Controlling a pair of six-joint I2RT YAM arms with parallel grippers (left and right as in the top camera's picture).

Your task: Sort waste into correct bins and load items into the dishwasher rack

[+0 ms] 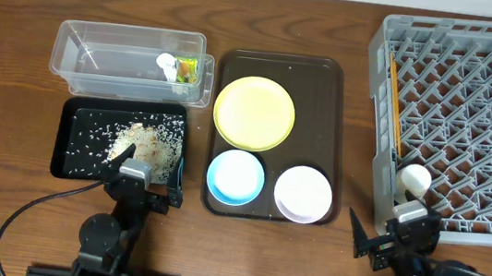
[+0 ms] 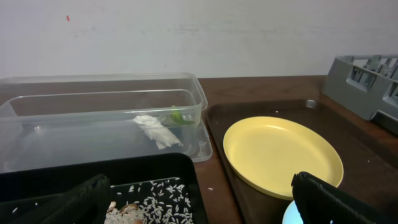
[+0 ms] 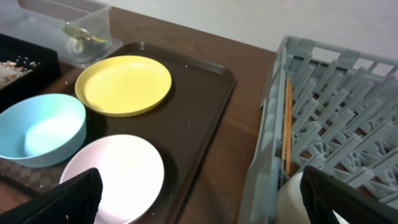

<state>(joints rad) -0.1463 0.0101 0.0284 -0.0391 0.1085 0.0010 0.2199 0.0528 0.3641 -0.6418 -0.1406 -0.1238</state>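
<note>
Overhead first: the clear tub (image 1: 98,51) lies long side left to right at the far left, with the crumpled green-and-orange wrapper (image 1: 185,69) in its right end. Just in front of it, the black tray (image 1: 77,151) carries scattered white rice scraps (image 1: 145,140), and the left gripper (image 1: 137,181) hangs over that tray's near edge. On the brown tray (image 1: 326,91) the yellow plate (image 1: 253,113) sits behind, with the blue bowl (image 1: 236,177) and white bowl (image 1: 303,193) side by side in front. To the right is the grey rack (image 1: 471,117). The chopsticks (image 1: 395,104) lie along its left wall, pointing front to back. The white cup (image 1: 415,179) sits in its near-left corner, the right gripper (image 1: 403,228) just in front of it. On to the left wrist view: black fingers (image 2: 74,202) are spread wide with nothing held, facing the tub and plate. In the right wrist view the fingers (image 3: 62,202) are also wide apart and empty, the cup beside the right one.
</note>
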